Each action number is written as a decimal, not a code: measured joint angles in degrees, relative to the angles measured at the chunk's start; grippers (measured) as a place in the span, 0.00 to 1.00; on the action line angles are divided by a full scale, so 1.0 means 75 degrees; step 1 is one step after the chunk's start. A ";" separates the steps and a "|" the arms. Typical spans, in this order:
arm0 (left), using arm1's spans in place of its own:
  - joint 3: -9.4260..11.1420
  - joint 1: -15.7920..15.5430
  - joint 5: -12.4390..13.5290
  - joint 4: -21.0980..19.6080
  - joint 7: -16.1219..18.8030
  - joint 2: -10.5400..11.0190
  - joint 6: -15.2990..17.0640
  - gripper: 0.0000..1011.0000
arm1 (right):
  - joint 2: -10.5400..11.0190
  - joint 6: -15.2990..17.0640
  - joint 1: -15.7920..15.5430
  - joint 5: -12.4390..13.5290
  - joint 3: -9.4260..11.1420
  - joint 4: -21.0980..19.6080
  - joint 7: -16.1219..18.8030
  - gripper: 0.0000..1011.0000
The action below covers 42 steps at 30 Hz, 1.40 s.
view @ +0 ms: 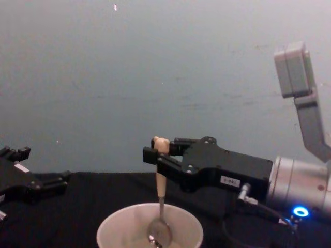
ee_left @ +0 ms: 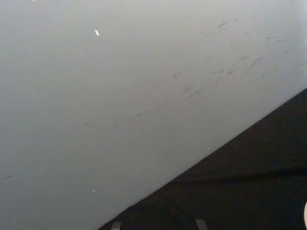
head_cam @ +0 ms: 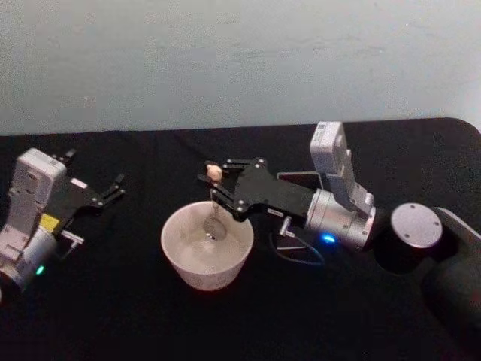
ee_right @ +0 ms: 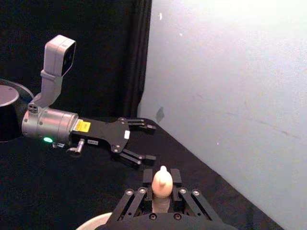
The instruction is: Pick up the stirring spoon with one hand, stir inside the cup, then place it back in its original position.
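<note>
The cream-white cup [head_cam: 173, 248] stands in the middle of the black table. The stirring spoon [view: 161, 199] hangs upright in it, its metal bowl low inside the cup [view: 111, 225] and its beige handle rising above the rim. My right gripper [head_cam: 216, 183] reaches in from the right and is shut on the upper handle, just below the bear head [ee_right: 162, 181]. At the far left, my left gripper [head_cam: 113, 188] rests open with nothing between its fingers, well clear of the cup. The original position is hidden.
The black table [head_cam: 113, 316] runs back to a pale grey wall [head_cam: 240, 60]. A thin cable [head_cam: 297, 256] hangs in a loop under my right wrist. My right arm's large dark joint [head_cam: 417, 226] takes up the right side.
</note>
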 joint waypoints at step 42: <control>0.0000 0.0000 0.0000 0.0000 0.0000 0.0000 0.0000 0.99 | -0.0252 -0.0016 0.0151 0.0062 -0.0347 0.0068 0.0228 0.21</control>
